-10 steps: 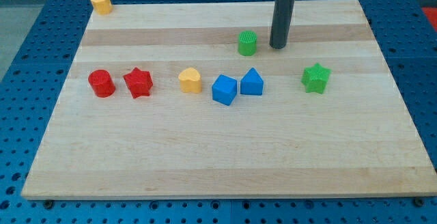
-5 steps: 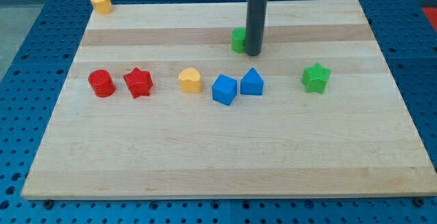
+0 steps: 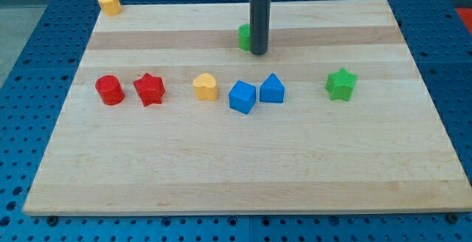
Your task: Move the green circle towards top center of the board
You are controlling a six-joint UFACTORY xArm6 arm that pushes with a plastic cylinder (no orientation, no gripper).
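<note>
Our rod comes down from the view's top and my tip [image 3: 258,52] rests on the wooden board [image 3: 221,175], in its upper middle part; the tool is a plain rod with nothing to open or close, and it is pressed against the right side of the green circle [image 3: 244,37], which we see only partly because the rod covers its right half. That green circle sits in the upper band of the board, slightly right of the board's centre line and a little below the top edge, touching the rod. Below the tip, toward the view's bottom, stand two blue blocks close together: a blue cube [image 3: 242,97] on the left and a blue block with a peaked top [image 3: 271,88] just beside it on the right. To the left of these lies a yellow heart-like block [image 3: 206,87], then, well apart, a red star [image 3: 149,88] and a red circle [image 3: 110,90] near each other. On the view's right, well apart from the tip, sits a green star [image 3: 341,84]. Farthest away, at the board's top left corner, a second yellow block [image 3: 109,3] stands at the very edge; we cannot make out its shape for certain
</note>
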